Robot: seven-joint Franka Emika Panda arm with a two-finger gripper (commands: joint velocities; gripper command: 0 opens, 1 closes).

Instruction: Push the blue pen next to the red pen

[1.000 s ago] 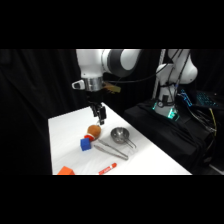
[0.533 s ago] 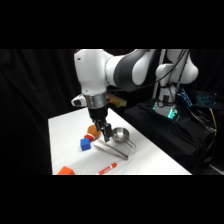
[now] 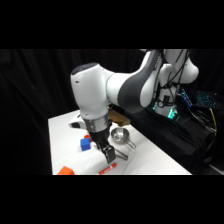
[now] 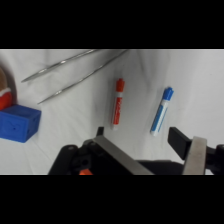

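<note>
White table (image 4: 200, 75) surface fills the wrist view, with black curtains seen behind it in the side view. Nearest the wrist camera, the gripper (image 4: 145, 145) is seen with its jaws spread wide and nothing held between them; one finger (image 4: 192, 155) rises at the lower right. Just beyond the jaws, the red pen (image 4: 117, 102) and the blue pen (image 4: 161, 110) are seen lying flat on the table, apart from each other and nearly parallel, long axes running away from the camera, with caps at the far ends. Both pens lie ahead of the gap between the jaws, the blue one nearer the right finger. A blue block (image 4: 19, 123) is seen at the left edge, and metal tongs (image 4: 75, 67) lie farther off. In the side view, a metal cup (image 3: 120, 135) and an orange block (image 3: 65, 171) are visible.
</note>
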